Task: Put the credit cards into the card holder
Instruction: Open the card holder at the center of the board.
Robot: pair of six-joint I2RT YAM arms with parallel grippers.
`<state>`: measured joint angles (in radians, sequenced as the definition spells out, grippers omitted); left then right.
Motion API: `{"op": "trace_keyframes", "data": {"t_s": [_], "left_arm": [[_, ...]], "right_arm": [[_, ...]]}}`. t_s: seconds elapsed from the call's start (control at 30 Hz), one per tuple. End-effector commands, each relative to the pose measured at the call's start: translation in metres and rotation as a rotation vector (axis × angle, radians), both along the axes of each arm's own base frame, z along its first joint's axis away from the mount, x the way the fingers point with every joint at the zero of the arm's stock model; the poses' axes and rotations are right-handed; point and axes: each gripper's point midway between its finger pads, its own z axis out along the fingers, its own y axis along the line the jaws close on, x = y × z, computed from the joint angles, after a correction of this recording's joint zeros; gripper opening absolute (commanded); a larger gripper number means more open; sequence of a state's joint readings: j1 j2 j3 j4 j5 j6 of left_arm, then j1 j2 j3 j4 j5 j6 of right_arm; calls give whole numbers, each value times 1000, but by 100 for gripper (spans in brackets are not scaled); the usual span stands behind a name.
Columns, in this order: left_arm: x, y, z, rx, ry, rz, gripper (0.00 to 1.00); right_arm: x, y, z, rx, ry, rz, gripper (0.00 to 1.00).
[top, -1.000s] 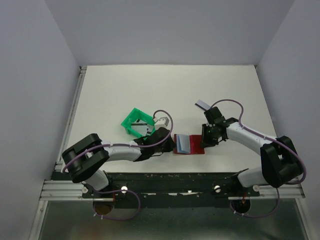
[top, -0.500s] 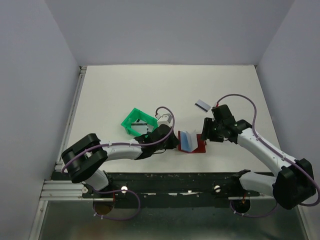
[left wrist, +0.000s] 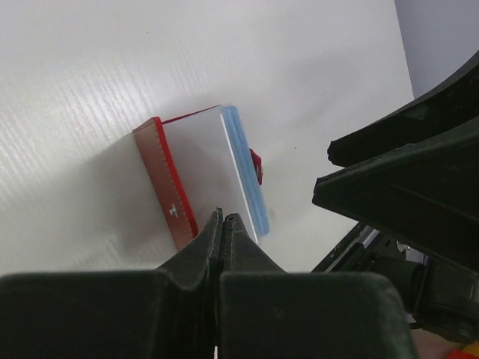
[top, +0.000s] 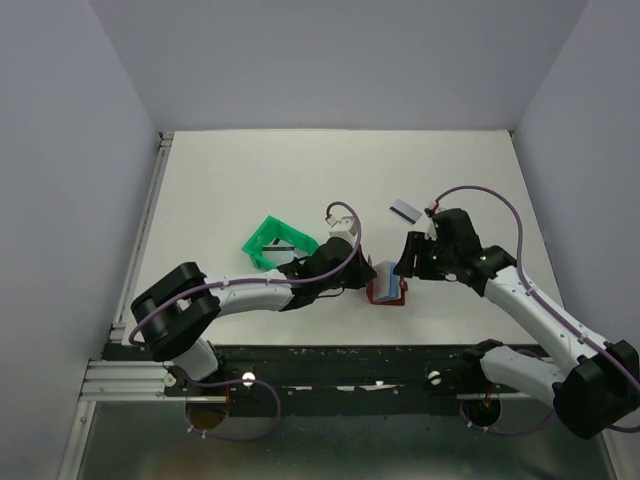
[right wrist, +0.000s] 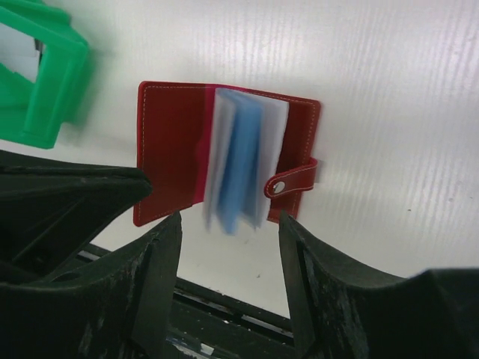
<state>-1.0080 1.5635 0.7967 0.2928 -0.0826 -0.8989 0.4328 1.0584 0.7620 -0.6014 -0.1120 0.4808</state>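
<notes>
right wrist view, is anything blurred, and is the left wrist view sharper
Right wrist view: in the card holder the blue inner sleeves are smeared, the red cover sharp, the green tray soft. Left wrist view: card holder crisp, the shut left claw dark in the foreground.

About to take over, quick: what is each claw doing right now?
Left claw: closed, at the card holder's edge; whether it pinches it cannot be told.
Right claw: open, empty, over the card holder.
</notes>
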Motion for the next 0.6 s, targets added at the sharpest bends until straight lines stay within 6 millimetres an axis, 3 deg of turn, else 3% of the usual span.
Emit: {"op": "trace_keyframes", "data": {"t_s": [0.0,0.13,0.33,0.57], "left_arm": [[-6,-8,-7,-2,15,-47,0],[-8,-7,-13,6,31,-46,0],[-9,2,-24,53,47,-26,0],[-17,27,-58,156,106,11,0]], "right_arm": [[-1,23,3,100,-13,89,63],[2,25,-3,99,11,91,61],[5,14,-20,28,68,18,55],[9,12,-22,27,66,-14,47]]}}
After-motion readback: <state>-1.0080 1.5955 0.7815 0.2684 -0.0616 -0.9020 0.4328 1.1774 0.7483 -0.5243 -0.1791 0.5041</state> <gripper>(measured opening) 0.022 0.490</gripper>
